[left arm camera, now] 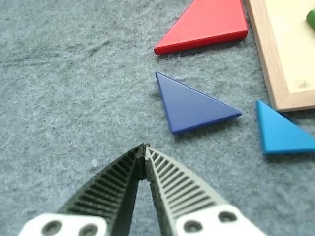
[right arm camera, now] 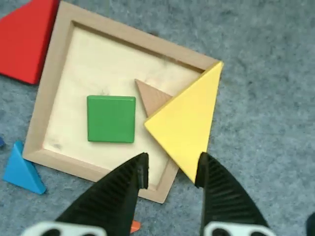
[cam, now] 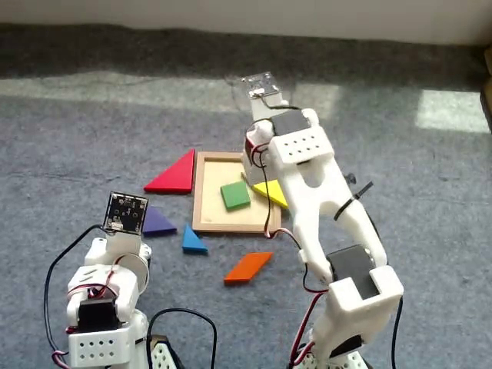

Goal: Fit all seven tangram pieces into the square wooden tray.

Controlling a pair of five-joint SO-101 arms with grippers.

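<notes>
Seating yellow (right arm camera: 187,123) | right gripper (right arm camera: 170,169) spread astride its corner, piece overhanging tray (right arm camera: 49,98) rim | left gripper (left arm camera: 144,147) pressed together | next, likely: push inward.

In the high view the right arm (cam: 323,192) covers the right side of the wooden tray (cam: 197,192) and much of the yellow triangle (cam: 270,192). The left arm's wrist board (cam: 127,213) hides part of the dark blue triangle (cam: 160,223). In the left wrist view the picture's edge cuts off the red triangle (left arm camera: 206,24), the tray, the light blue triangle (left arm camera: 280,135) and all but a sliver of the green square (left arm camera: 311,18). In the right wrist view a finger (right arm camera: 216,196) of the right hand (right arm camera: 171,169) hides the yellow triangle's nearest corner, and only a scrap of the orange piece (right arm camera: 134,226) shows.
</notes>
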